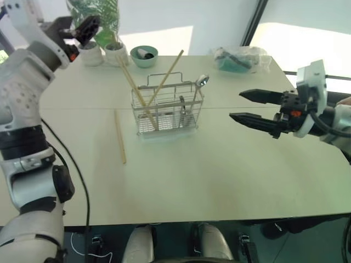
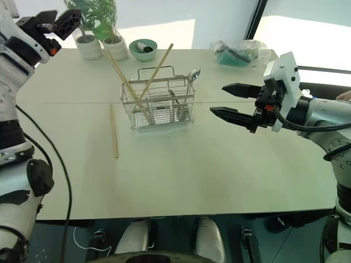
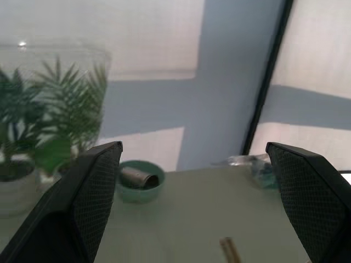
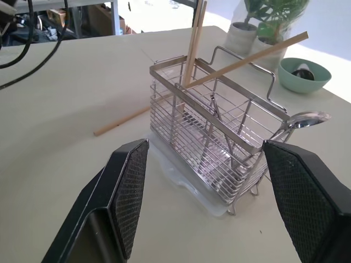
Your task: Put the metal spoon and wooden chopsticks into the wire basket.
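The wire basket [image 1: 167, 109] stands mid-table on a clear tray. Wooden chopsticks [image 1: 134, 87] lean out of its left side, one of them [image 1: 169, 74] slanting to the right. One more chopstick [image 1: 120, 137] lies flat on the table left of the basket. The metal spoon [image 1: 201, 82] stands in the basket's right end, bowl up. My left gripper [image 1: 77, 27] is raised at the far left, open and empty, well away from the basket. Right of the basket, my right gripper [image 1: 236, 105] hangs open and empty, pointing at it. Through the right wrist view, the basket [image 4: 219, 137] sits between its fingers [image 4: 126, 192].
A teal bowl [image 1: 144, 55] holding a small object and two potted plants [image 1: 101, 52] stand at the table's far edge. A crumpled plastic bag [image 1: 241, 59] lies at the far right. The table's seam runs behind the basket.
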